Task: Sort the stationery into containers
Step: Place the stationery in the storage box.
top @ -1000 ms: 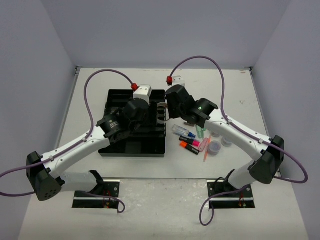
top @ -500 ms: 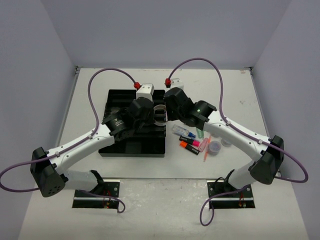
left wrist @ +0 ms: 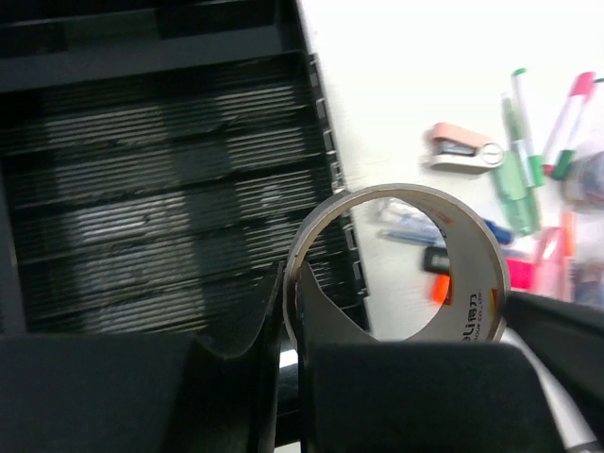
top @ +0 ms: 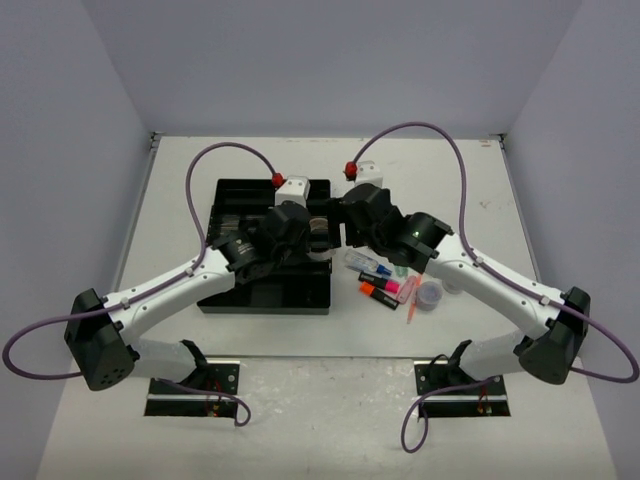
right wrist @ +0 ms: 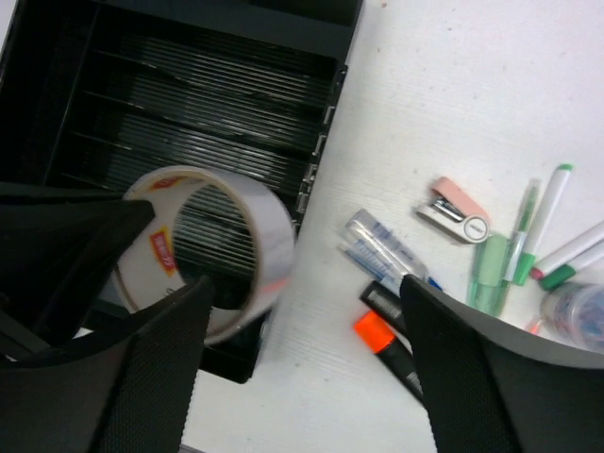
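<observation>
White table (top: 250, 330), tape roll (left wrist: 469, 283) in left claw (left wrist: 288, 294), above tray (left wrist: 142, 189)

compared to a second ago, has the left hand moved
Yes: the left hand has moved down a little over the right side of the black tray, and grips the tape roll.

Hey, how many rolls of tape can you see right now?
1. The tape roll is pinched in the left pincer, over the right side of the black tray. No other shows, though part of the table is hidden.
</observation>
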{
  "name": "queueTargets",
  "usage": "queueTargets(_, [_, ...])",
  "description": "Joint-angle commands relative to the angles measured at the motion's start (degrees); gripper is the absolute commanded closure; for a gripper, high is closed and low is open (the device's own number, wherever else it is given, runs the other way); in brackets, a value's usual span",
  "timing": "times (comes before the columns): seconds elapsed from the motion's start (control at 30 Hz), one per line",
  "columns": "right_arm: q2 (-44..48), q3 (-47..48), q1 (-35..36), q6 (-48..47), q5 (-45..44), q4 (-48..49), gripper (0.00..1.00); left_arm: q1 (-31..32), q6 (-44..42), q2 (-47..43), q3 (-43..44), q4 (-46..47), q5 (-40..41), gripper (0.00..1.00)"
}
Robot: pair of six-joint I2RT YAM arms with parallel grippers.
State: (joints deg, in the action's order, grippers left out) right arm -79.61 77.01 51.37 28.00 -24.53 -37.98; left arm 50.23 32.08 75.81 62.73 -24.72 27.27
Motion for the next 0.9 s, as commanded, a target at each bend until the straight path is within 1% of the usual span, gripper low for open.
queueTargets(0.0, [5.0, -1.1, 0.2, 1.4, -4.8, -1.8, 0.03, -0.4, 3.3, -4.4, -4.2, -1.1, 4.5, 1.0])
queueTargets(0.03, [5.8, -1.7, 0.2, 1.5, -5.5, -2.0, 0.01, -0.4, 3.6, -5.0, -5.0, -1.1, 4.2, 1.0])
queueTargets(0.17, [10.4, -4.0, 0.1, 1.7, -9.3, -2.8, 0.01, -0.5, 5.4, -8.3, -8.4, -2.3, 1.7, 1.0])
queueTargets(0.23, [13.5, -5.8, 0.1, 1.7, -10.9, -3.0, 0.01, -0.5, 6.4, -10.5, -12.1, -2.9, -0.1, 1.0])
queueTargets(0.33, [15.5, -7.2, -0.1, 1.7, -12.7, -3.3, 0.01, -0.4, 10.0, -14.1, -16.7, -3.9, -1.2, 1.0])
queueTargets(0.43, [16.3, -8.2, -0.5, 1.9, -13.1, -3.3, 0.01, -0.5, 12.8, -16.3, -20.6, -5.2, 0.1, 1.0])
queueTargets(0.57, [15.8, -8.6, -0.7, 1.8, -12.7, -3.3, 0.01, -0.5, 16.3, -17.7, -22.3, -8.6, 4.5, 1.0])
queueTargets(0.87, [15.4, -9.4, -0.6, 2.0, -13.5, -3.3, 0.01, -0.5, 18.0, -15.1, -24.3, -8.2, 6.2, 1.0])
